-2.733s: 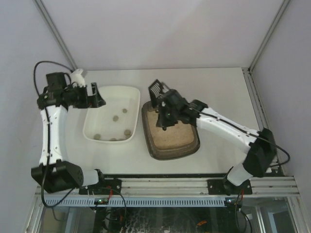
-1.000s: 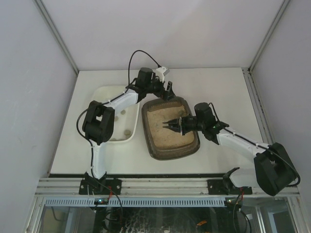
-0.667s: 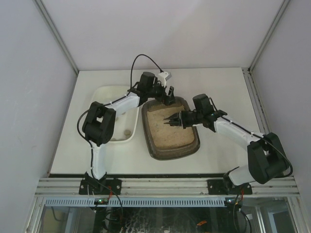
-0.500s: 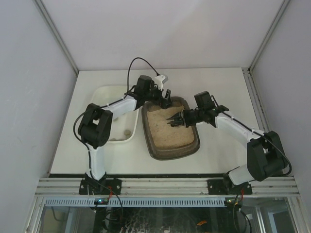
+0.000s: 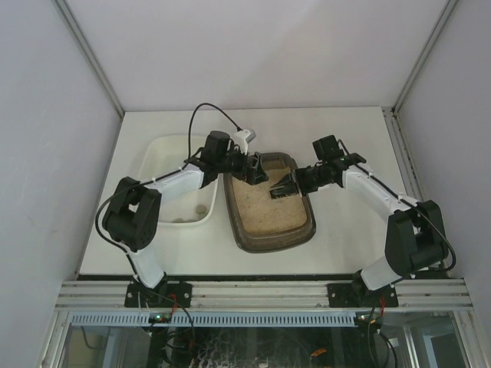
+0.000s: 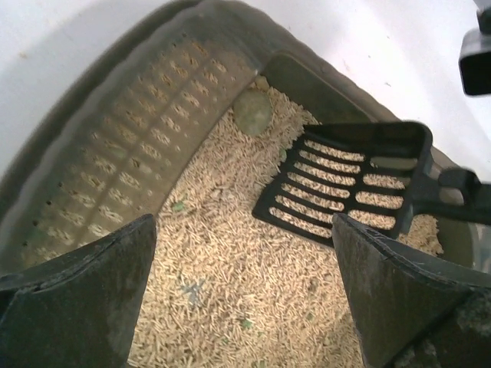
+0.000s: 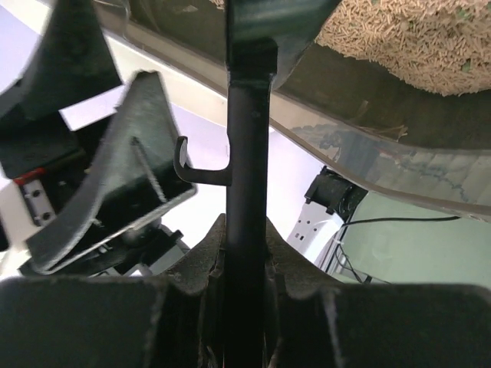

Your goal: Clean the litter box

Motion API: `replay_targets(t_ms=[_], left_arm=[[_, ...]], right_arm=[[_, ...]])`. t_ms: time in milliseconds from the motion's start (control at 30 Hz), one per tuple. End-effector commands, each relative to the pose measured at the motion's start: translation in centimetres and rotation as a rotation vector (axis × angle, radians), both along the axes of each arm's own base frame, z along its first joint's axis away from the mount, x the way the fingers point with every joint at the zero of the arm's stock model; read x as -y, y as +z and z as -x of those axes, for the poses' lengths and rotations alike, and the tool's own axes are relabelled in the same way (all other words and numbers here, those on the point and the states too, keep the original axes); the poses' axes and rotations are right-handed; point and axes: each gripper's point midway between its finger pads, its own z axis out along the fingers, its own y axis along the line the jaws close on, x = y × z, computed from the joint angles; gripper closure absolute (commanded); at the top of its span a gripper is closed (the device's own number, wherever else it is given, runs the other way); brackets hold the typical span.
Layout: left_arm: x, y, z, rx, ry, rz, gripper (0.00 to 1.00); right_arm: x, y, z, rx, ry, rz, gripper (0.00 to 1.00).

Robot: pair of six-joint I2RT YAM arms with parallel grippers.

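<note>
At your right gripper (image 5: pixel 299 181): clenched on the handle of the black scoop (image 5: pixel 281 188). In the right wrist view the handle runs straight up the middle of the frame from between the fingers (image 7: pixel 184 287).
Scoop head: its slotted blade lies on the sand (image 6: pixel 230 261), right of centre in the left wrist view, with granules showing through the slots.
Just off the scoop: you have one round greenish lump (image 6: pixel 252 113) near the blade's upper left corner, at the foot of the box's end wall.
Left gripper (image 5: pixel 253 169): released, jaws wide. Its two fingers (image 6: pixel 80 299) fill the lower corners of the left wrist view, with sand between them and nothing held.
In your way: the left gripper hangs over the upper end of the box, just beside the scoop. In the top view the two grippers crowd the same end.
Litter box (image 5: pixel 270 242): dark brown tray at the centre of the top view, filled with pale sand, its perforated wall curving across the upper left of the left wrist view.
White tray (image 5: pixel 156 152): just left of the litter box, with the left arm reaching across it. You can see a few small lumps (image 5: pixel 201 207) along its lower edge.
Table (image 5: pixel 353 138): white, bare at the upper right of the top view.
</note>
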Motion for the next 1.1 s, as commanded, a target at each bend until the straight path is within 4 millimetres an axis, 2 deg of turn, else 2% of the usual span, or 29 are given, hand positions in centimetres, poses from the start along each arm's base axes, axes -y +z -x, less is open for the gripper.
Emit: replay_targets(t_ms=[0,200,300,400,533,633,733,900,1000,1033,1067], left_arm=[[-0.1,1.8,1.9,-0.008,-0.008,0.068,0.00],[-0.6,1.7,3.1,-0.030,0.018,0.096,0.00],[-0.5,2.1,3.1,-0.039,0.038,0.122,0.00],[-0.5,3.0,2.2,-0.006,0.071,0.135,0.00],[-0.9,5.2,-0.4,0.107,0.130,0.110,0.00],[-0.5,7.1,-2.3,0.197,0.115,0.082,0.00],[0.1,7.7,-4.3,0.295,0.052,0.018,0.00],[0.4,7.0,-8.4,0.352,0.011,-0.032,0.00],[-0.6,5.2,-11.2,0.308,0.038,-0.048,0.00],[-1.1,3.3,-12.4,0.272,0.047,-0.062,0.00],[-1.2,2.8,-12.5,0.262,0.046,-0.066,0.00]], right_arm=[[2.3,-0.3,-1.6,0.065,-0.019,0.083,1.00],[2.8,-1.0,-1.0,0.050,-0.001,0.115,1.00],[2.0,-0.7,-0.5,0.046,0.011,0.113,1.00],[1.0,-0.6,0.3,0.042,0.031,0.110,1.00],[-0.1,0.0,0.9,0.044,0.034,0.101,1.00],[-0.2,0.4,0.6,0.063,-0.001,0.115,1.00],[-0.6,0.5,0.3,0.059,-0.024,0.099,1.00],[-2.1,0.4,0.0,0.054,-0.032,0.046,1.00],[-2.4,0.1,-0.6,0.062,-0.037,0.041,1.00],[-2.3,0.0,-1.2,0.080,-0.045,0.041,1.00],[-2.3,-0.1,-1.3,0.083,-0.046,0.045,1.00]])
